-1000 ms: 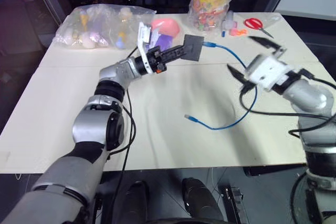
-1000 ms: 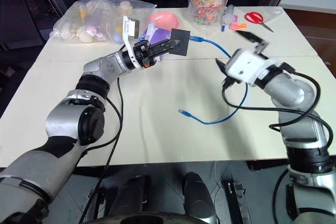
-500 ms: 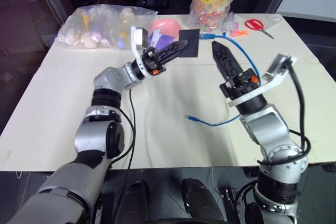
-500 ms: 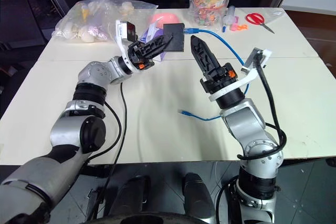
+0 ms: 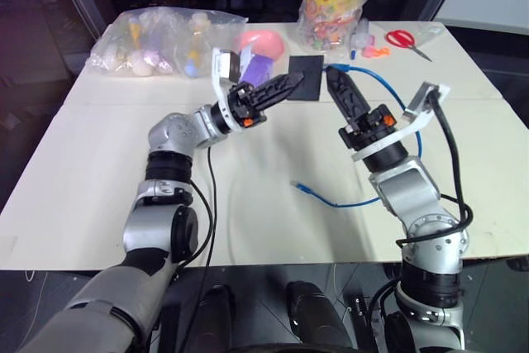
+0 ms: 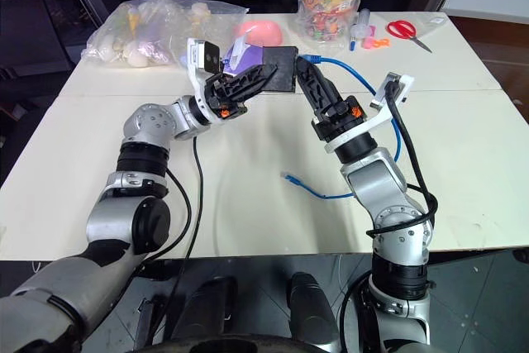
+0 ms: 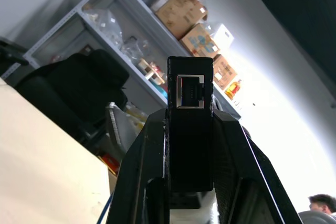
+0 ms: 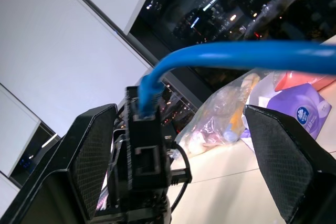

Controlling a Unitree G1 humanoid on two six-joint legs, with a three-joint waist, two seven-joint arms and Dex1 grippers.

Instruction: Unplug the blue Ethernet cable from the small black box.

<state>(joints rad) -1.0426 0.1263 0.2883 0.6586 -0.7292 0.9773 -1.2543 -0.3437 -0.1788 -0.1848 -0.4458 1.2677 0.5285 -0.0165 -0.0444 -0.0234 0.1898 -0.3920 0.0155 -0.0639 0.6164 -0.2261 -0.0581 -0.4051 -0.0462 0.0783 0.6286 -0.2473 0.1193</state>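
The small black box point(image 5: 306, 88) is held above the worktop point(image 5: 99, 171), clamped between the closed left jaws point(image 5: 291, 83). The blue Ethernet cable point(image 5: 388, 88) is plugged into the box's edge facing the right jaws point(image 5: 335, 80), which stand spread wide on either side of that plug, gripping nothing. The cable's free plug lies on the worktop below.

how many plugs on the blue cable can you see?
2: one plugged into the small black box held by the left gripper; the other lies free on the table, blue Ethernet cable's loose end.
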